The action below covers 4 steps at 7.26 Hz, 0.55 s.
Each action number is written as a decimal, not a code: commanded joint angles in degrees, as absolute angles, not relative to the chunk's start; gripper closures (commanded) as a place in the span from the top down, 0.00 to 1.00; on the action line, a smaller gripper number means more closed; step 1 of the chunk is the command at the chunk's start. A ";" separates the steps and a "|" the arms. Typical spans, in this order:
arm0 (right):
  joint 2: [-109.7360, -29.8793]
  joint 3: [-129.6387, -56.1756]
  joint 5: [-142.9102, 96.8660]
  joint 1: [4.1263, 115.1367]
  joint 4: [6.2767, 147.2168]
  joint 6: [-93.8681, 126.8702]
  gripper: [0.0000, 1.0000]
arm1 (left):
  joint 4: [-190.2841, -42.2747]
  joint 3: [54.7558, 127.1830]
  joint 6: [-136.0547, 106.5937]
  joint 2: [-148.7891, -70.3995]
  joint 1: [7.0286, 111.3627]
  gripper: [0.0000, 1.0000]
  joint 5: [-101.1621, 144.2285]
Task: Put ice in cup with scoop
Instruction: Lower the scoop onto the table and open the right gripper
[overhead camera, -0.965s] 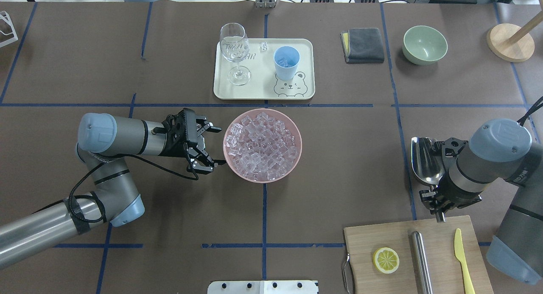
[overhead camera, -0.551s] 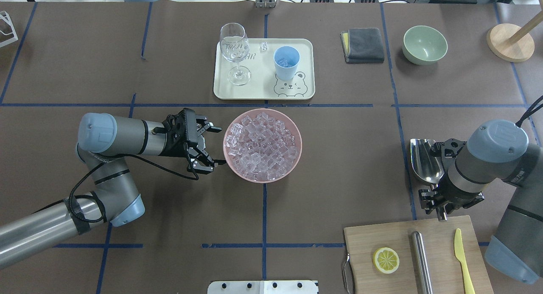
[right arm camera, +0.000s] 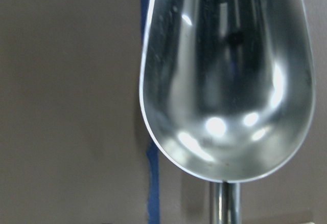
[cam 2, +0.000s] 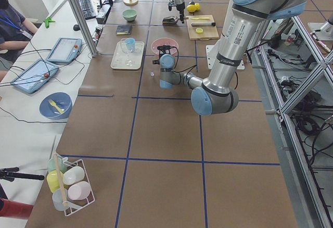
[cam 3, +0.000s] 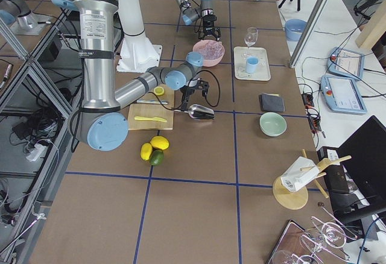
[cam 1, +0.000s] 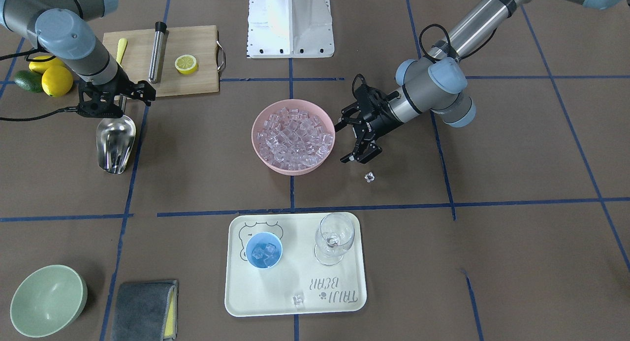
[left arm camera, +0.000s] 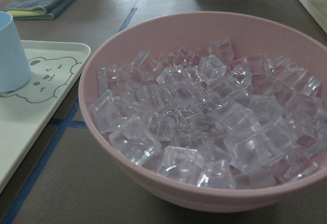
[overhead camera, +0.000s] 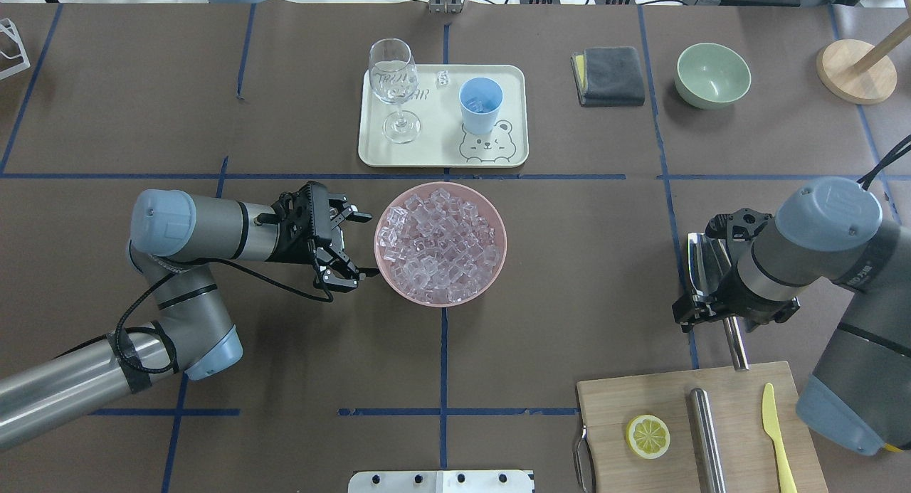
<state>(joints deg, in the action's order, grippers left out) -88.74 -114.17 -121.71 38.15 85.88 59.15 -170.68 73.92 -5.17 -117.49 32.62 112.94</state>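
The steel scoop (cam 1: 115, 140) lies on the table at my right, trough up and empty, its handle reaching back to the cutting board (overhead camera: 740, 422). It fills the right wrist view (right arm camera: 227, 75). My right gripper (cam 1: 118, 101) hangs over the handle with its fingers spread, open. The light-blue cup (overhead camera: 480, 103) stands on the cream tray (overhead camera: 512, 123) with a few ice cubes inside (cam 1: 264, 252). A pink bowl (overhead camera: 502, 255) full of ice (overhead camera: 438, 240) sits mid-table. My left gripper (overhead camera: 363, 242) is open and empty, just off the bowl's left rim.
A stemmed glass (overhead camera: 393, 80) stands on the tray, with one loose cube (overhead camera: 443, 77) beside it. Another cube (cam 1: 369, 176) lies on the table near my left gripper. On the board are a lemon half (overhead camera: 648, 436), a steel cylinder (overhead camera: 704, 436) and a yellow knife (overhead camera: 777, 436). A green bowl (overhead camera: 712, 75) and a grey cloth (overhead camera: 608, 75) are at the far right.
My right wrist has turned and shifted toward the table's middle over the scoop; the scoop's handle end stays at the board's edge. The left arm has not moved.
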 commanded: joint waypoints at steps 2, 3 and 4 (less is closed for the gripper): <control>-86.48 -114.61 -121.81 49.88 86.31 45.79 1.00 | -170.68 74.00 -5.36 -117.42 33.48 1.00 112.94; -86.92 -114.26 -122.43 54.53 87.87 37.52 1.00 | -170.68 74.09 -5.45 -117.42 34.01 1.00 112.94; -87.27 -113.91 -122.69 59.37 91.02 27.26 1.00 | -170.51 74.18 -5.36 -117.33 34.62 1.00 113.03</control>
<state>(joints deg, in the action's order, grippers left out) -86.91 -114.31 -122.27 53.62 88.15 38.64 -170.64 74.08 -5.37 -117.40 33.95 112.96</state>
